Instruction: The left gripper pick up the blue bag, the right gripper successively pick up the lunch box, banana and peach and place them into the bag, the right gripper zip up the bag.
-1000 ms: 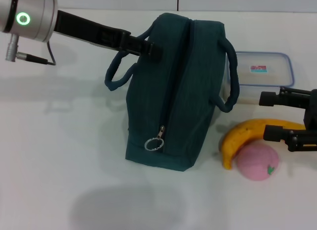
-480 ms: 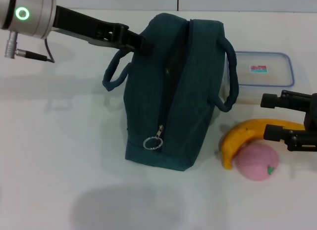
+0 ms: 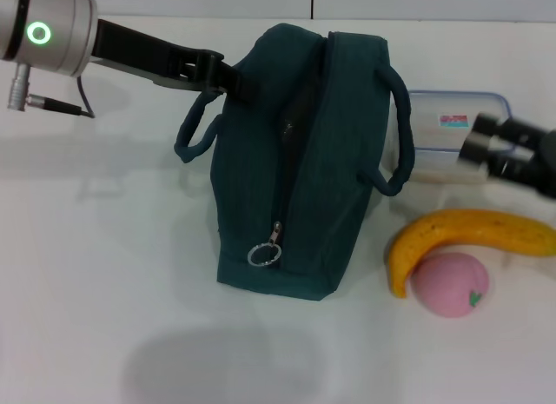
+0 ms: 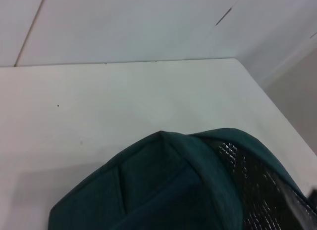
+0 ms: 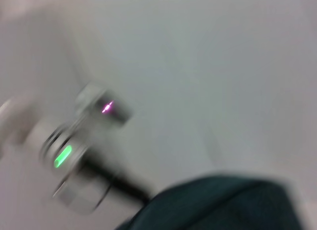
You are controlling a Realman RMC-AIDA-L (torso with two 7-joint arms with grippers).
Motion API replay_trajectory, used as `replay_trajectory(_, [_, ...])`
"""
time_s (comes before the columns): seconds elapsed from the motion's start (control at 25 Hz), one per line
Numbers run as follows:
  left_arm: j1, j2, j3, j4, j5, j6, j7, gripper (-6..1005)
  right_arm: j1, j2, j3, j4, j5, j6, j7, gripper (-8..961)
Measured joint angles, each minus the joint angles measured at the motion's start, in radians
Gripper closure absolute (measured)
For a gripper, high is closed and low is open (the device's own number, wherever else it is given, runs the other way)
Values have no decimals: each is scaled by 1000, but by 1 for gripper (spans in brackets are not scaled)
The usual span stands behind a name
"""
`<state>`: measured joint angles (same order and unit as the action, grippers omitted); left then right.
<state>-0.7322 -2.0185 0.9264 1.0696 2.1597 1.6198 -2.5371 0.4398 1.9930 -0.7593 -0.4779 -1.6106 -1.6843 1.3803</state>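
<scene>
Bag: we see the blue bag filling the lower frame, its dark mesh-like patch at one edge.
Surface: we see a white table behind it.

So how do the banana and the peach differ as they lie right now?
The banana is long, curved and yellow-orange; the peach is round and pink with a small green mark. The banana reaches farther toward the robot's right side, while the peach sits tucked under its arch, nearer the robot. Both lie untouched on the table, right of the blue bag.
</scene>
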Motion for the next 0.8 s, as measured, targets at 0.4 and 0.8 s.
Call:
replay_trajectory(0.4, [26, -6, 0, -1, 0, 0, 9, 952, -16, -12, 299, 226, 84, 245, 152, 162])
replay_trajectory(0.8, [39, -16, 0, 1, 0, 1, 56, 952, -16, 17, 293, 283, 84, 481, 286, 167])
